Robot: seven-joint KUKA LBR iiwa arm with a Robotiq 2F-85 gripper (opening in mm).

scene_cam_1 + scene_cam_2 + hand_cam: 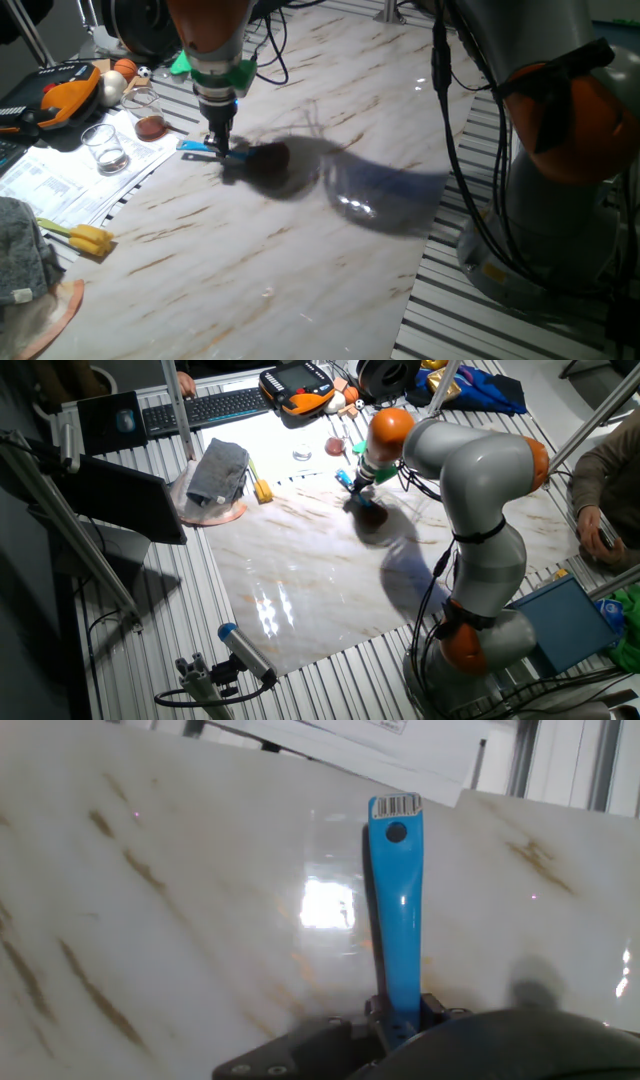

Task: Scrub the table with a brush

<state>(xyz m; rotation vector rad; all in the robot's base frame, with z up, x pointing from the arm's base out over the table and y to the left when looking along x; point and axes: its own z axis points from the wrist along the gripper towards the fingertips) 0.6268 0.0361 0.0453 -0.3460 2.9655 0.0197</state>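
The brush lies low on the white marble table (300, 260), its brown bristly head (268, 160) on the slab and its blue handle (195, 148) pointing left. My gripper (220, 148) comes straight down and is shut on the handle near the head. In the hand view the blue handle (397, 910) runs up from between my fingers, barcode label at its far end, over the table (150, 920). In the other fixed view my gripper (357, 485) holds the brush (368, 510) near the table's far edge (300, 485). The head is partly blurred and in shadow.
A yellow-handled sponge tool (85, 238) lies at the table's left edge. Two glasses (105, 148) (147, 115) stand on papers beyond it. A grey cloth (20, 250) lies at front left, an orange pendant (65, 90) at back left. The arm's base (560, 190) stands right.
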